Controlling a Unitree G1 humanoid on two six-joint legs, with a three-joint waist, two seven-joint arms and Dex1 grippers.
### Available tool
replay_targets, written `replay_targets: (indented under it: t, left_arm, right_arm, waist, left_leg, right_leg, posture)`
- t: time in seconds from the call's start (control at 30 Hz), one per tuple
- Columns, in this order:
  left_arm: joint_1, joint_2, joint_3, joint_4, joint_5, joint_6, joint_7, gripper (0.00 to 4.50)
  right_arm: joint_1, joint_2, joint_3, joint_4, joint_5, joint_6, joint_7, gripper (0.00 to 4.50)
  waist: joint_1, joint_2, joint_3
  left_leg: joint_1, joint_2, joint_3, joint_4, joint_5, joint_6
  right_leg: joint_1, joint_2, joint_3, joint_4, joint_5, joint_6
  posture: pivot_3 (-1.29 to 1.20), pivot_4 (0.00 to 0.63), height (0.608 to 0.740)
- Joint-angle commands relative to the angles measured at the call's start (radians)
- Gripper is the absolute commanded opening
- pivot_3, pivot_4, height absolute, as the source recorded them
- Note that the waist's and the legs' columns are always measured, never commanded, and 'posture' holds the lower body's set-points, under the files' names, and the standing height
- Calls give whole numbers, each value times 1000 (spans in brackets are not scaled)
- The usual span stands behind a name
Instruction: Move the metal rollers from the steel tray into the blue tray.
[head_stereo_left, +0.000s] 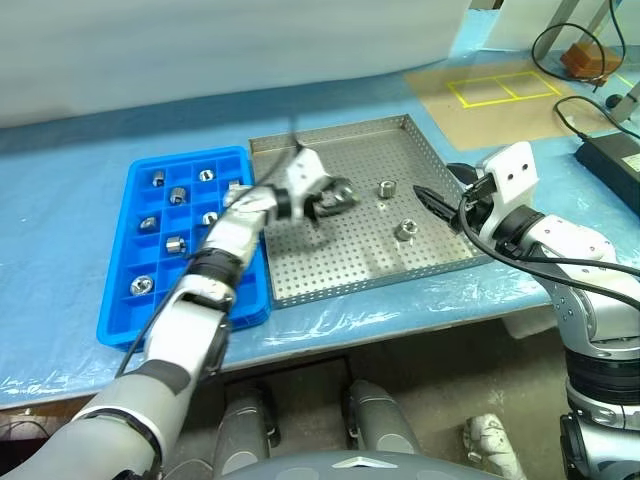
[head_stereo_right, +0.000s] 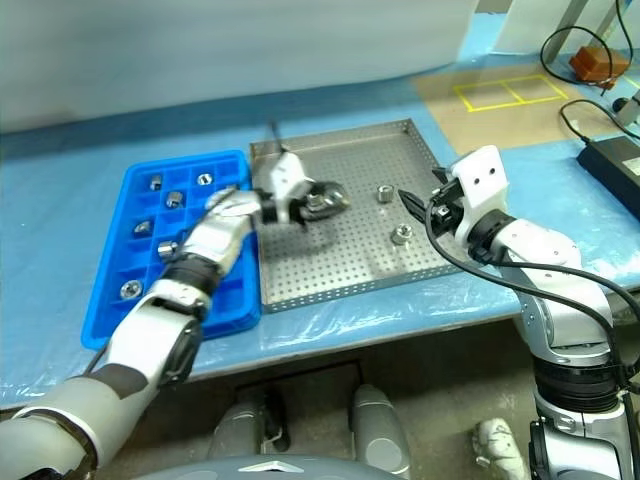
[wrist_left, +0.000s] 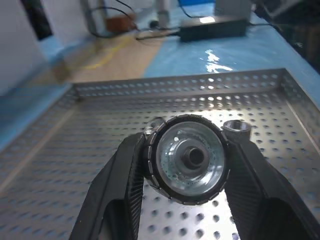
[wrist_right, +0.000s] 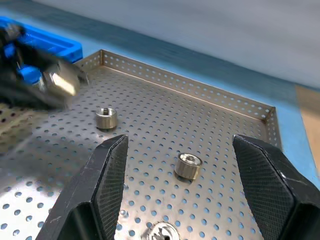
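The left claw (wrist_left: 185, 165) is clenching one of the metal rollers (wrist_left: 189, 158) between its two black fingers (wrist_left: 122, 185), holding it well above the perforated floor of the steel tray (head_stereo_left: 330, 270), over the part of the tray nearest the blue tray (head_stereo_left: 115, 320). The roller is facing the wrist camera end-on, showing a shiny silver face with a dark central hole and a ribbed rim; its far end is hidden behind it. In the head views the claw is blurring, so the roller is reading there as little more than a grey smudge.

The right claw (wrist_right: 185, 190) is standing released, fingers wide apart, hovering by the tray's right rim. Between its fingers two loose rollers are sitting upright on the tray floor, well apart, one (wrist_right: 188, 165) near the claw, one (wrist_right: 106, 118) farther in. At that picture's lower edge a third shiny piece (wrist_right: 161, 232) is being cut off, and what it is is hard to tell.

The blue tray is lying just left of the steel tray on the blue-covered desk (head_stereo_left: 60, 190). Several of its square compartments are holding a roller each, like this one (head_stereo_left: 178, 195), while the left arm is covering its right-hand columns.
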Motion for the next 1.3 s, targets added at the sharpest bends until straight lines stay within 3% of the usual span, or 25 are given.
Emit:
replay_targets:
  t: [0.03,0.27,0.5,0.67,0.83,1.17,1.3]
  left_arm:
    - [136,109,35,-296,-83,129,-34,2067]
    - [406,346,159,-670,-190,380,6,2067]
    - [672,485,276,-916,-270,502,27,2067]
    - [817,496,326,-1011,-290,538,76,2067]
    - [880,489,298,-1019,-261,513,113,2067]
    - [881,500,196,-932,-191,495,142,2067]
    - [858,510,184,-865,-168,452,135,3180]
  right_arm:
    - [-91,16,97,48,-7,-61,79,3431]
    - [-301,99,281,234,40,-131,353,3431]
    - [-365,157,411,386,-28,-239,513,3431]
    - [-381,198,437,477,-74,-308,545,3431]
    - [-393,217,435,514,-100,-335,566,3431]
    - [-379,208,407,519,-137,-355,534,3431]
    - [-370,196,394,507,-139,-347,519,3431]
  waist:
    - [7,1,0]
    - [64,3,5]
    - [147,2,5]
    - [183,2,6]
    - [199,2,6]
    - [193,2,5]
    - [191,2,5]
  left_leg:
    - [0,0,0,0,0,0]
    - [-1,1,0,-1,1,-6]
    - [-1,1,0,-6,2,-10]
    - [-1,1,-1,-7,4,-14]
    - [2,2,-1,-9,6,-17]
    - [2,3,-1,-12,8,-19]
    - [2,3,-1,-12,8,-19]
  right_leg:
    - [0,0,0,0,0,0]
    - [-2,0,-1,2,0,0]
    - [-3,0,-2,0,0,0]
    - [-3,0,-3,2,0,0]
    - [-3,0,-3,3,0,0]
    - [-4,1,-3,2,0,0]
    - [-4,2,-3,3,0,0]
  posture:
    - [-325,150,740]
    - [-91,150,740]
    - [100,150,740]
    - [152,150,740]
    - [164,150,740]
    - [113,150,740]
    - [96,150,740]
